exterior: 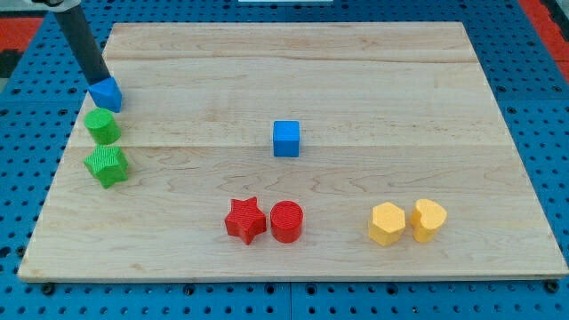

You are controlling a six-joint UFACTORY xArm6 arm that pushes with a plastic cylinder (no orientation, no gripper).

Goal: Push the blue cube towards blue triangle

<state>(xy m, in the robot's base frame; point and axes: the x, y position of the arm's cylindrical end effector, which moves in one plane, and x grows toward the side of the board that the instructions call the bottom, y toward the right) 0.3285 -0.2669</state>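
Observation:
The blue cube [286, 139] sits near the middle of the wooden board [373, 80]. The blue triangle [107, 93] lies at the view's left edge of the board, toward the top. My tip [96, 83] is at the upper left, touching the blue triangle's top-left side, far to the left of the blue cube.
A green cylinder [103, 126] and a green star [107, 165] lie just below the blue triangle. A red star [245, 220] and a red cylinder [286, 221] sit at the bottom centre. Two yellow blocks [387, 223] [428, 219] sit at the bottom right.

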